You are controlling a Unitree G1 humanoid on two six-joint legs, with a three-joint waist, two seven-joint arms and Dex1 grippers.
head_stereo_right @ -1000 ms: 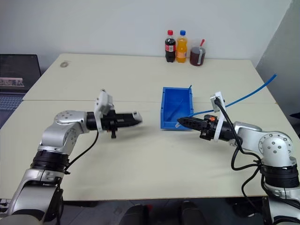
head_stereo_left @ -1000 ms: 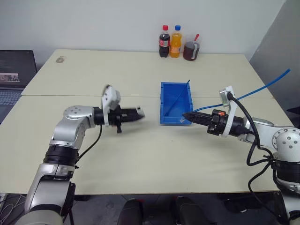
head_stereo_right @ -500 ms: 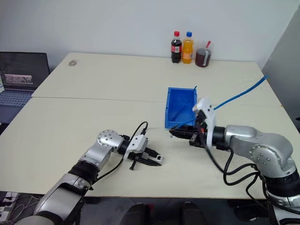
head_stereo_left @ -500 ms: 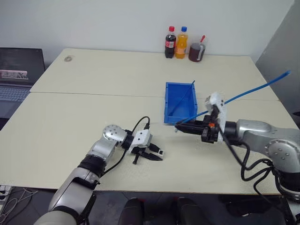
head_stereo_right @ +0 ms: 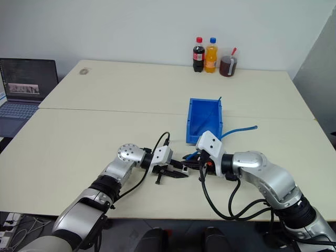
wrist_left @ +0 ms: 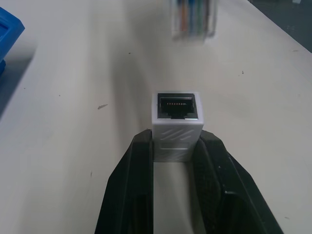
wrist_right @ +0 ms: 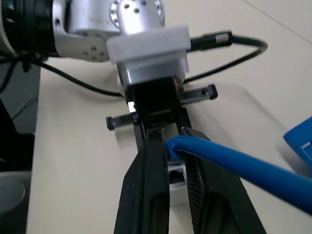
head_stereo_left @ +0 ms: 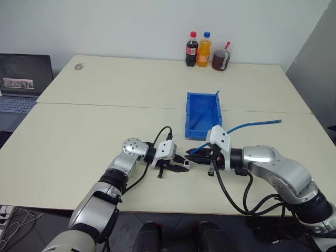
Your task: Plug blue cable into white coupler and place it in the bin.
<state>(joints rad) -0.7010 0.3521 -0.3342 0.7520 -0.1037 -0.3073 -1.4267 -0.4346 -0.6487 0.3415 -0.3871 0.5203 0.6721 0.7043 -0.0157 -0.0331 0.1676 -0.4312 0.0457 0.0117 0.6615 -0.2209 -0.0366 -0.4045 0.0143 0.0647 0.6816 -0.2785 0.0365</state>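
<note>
Both arms have closed in, left fingers [wrist_left: 146, 175] clamping the white coupler [wrist_left: 177, 126], right fingers [wrist_right: 151, 195] pinching the blue cable [wrist_right: 234, 163].

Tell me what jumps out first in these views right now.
At the table's near edge, the left pincer grips the white coupler, socket facing the right pincer, which pinches the blue cable near its plug. Just behind them stands the blue bin; three drink containers line the far edge.

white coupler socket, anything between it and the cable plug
Nothing visible. The white coupler, held in the left tool, shows an open socket, and the blue cable plug in the right tool faces it across bare table.
</note>
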